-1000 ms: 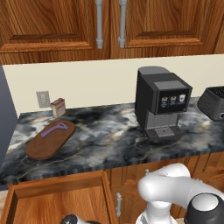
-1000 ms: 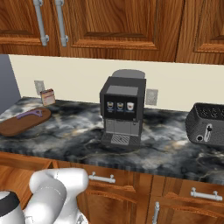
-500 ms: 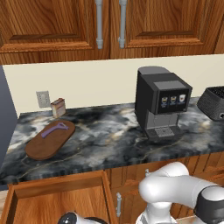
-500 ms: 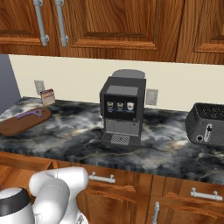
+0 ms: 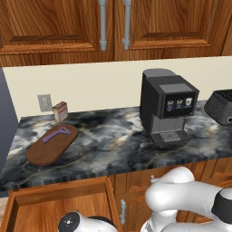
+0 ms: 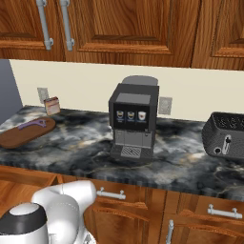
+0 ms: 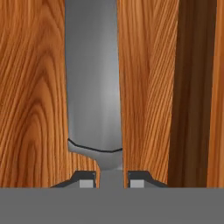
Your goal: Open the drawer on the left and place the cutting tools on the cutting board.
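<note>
Drawer [image 5: 54,206] stands pulled out below the counter's left end, arm reaching down into it. In the hand view the gripper [image 7: 112,180] is pinched nearly shut on the narrow end of a greyish cutting tool [image 7: 92,87] lying along the drawer's wooden floor. Purple tool [image 5: 56,134] lies on the cutting board [image 5: 50,146], left part of the counter [image 5: 113,145], just in front of a small tan box [image 5: 60,111].

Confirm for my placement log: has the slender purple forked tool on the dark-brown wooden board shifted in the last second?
No. The purple tool lies at the same spot on the dark-brown board, head still toward the small tan box.
</note>
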